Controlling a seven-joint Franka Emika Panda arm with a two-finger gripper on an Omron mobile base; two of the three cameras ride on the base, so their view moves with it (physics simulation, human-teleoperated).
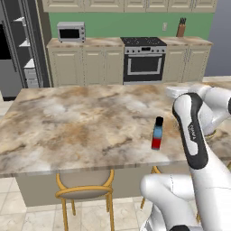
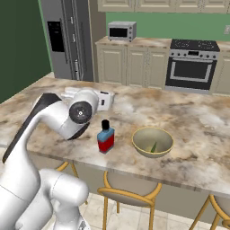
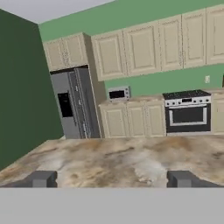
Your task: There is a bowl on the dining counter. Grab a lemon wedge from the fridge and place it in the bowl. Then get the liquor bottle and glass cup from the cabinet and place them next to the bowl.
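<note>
Standing on beige-brown marbled stone surface (image 2: 188,117): squat blue-and-red liquor bottle with black cap (image 2: 106,136), beside olive-tan round bowl (image 2: 152,142) holding yellow-green lemon wedge (image 2: 154,147). Fingers (image 3: 111,179) spread open, empty. Grey two-door fridge (image 2: 67,38) behind.

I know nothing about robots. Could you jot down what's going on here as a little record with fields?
place: simulated kitchen, robot arm at the dining counter
bowl: on the counter, a small yellow-green lemon wedge inside
liquor bottle: upright on the counter, left of the bowl in the right base view, not touching it
claw: open, empty, fingers wide apart, facing the far kitchen wall
fridge: one door open
glass cup: not yet beside the bowl
</note>
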